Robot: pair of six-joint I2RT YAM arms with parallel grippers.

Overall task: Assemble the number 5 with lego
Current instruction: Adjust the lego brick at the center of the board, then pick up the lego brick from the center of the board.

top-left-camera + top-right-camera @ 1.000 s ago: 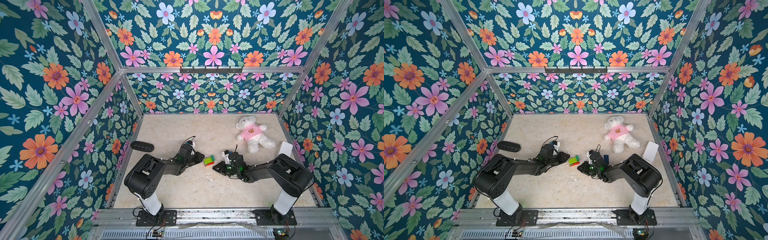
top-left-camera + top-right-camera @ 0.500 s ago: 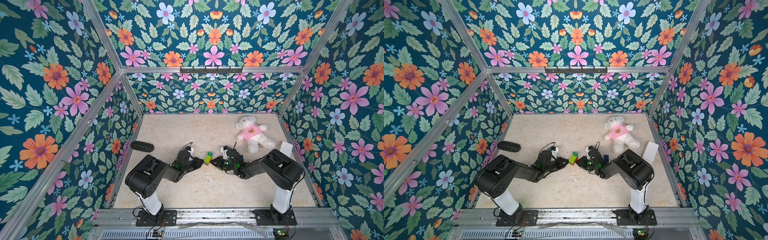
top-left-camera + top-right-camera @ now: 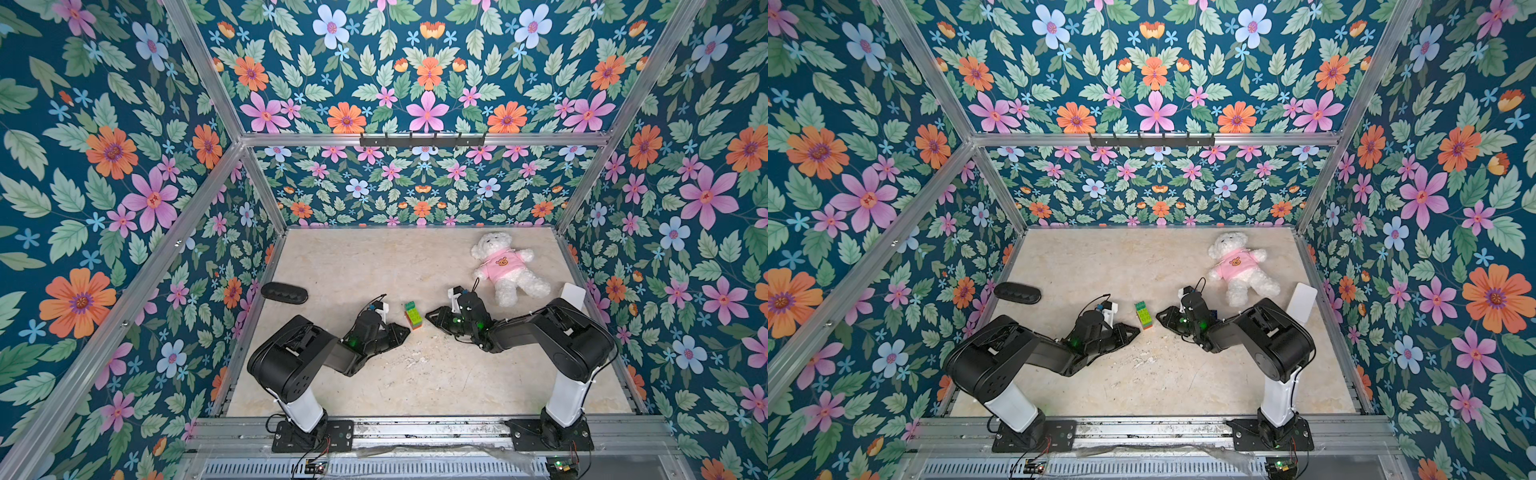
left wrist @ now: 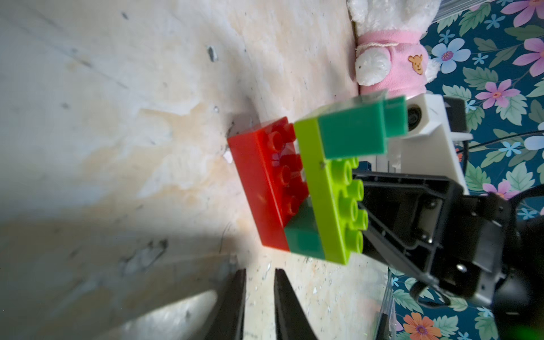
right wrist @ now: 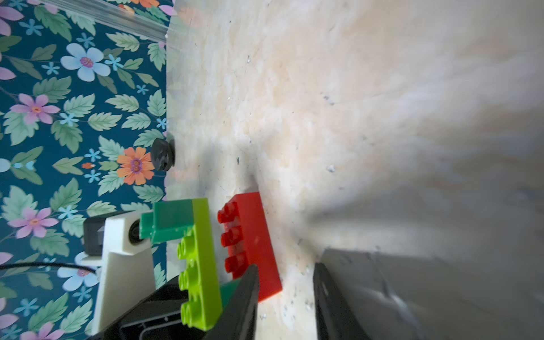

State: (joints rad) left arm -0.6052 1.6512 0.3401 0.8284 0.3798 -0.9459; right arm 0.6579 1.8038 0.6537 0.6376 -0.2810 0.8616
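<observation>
- Red brick (image 4: 256, 188) lies flat on the table (image 3: 374, 270), studs up, as the base of the stack (image 3: 413, 316).
- Lower dark-green brick (image 4: 303, 238) sits on one end of the red and carries the lime brick (image 4: 321, 194). Upper dark-green brick (image 4: 350, 135) caps the lime's opposite end.
- Those alternating ends give the stepped outline of a 5. By my reckoning four bricks are joined and the top bar is missing.
- The stack stands upright mid-table, between the two grippers. Neither appears to touch it in both top views.
- Left gripper (image 4: 259, 273): fingers pinched almost together, nothing between them, tips just short of the stack. Probably parked there to steady the stack for the next press.
- Right gripper (image 5: 287, 270): jaws parted, bare table in the gap, holding nothing. The stack sits just outside one finger.
- The blue brick cannot be placed with certainty. A blue sliver (image 4: 362, 164) shows behind the lime studs, near the right gripper's body; it may be that brick, but too little shows to say.
- In the right wrist view a finger covers most of the lower dark-green brick.
- The stack is too small in the top views to judge how firmly the joints are seated.
- Teddy (image 3: 500, 266) lies well apart; the left wrist view cuts off its head.
</observation>
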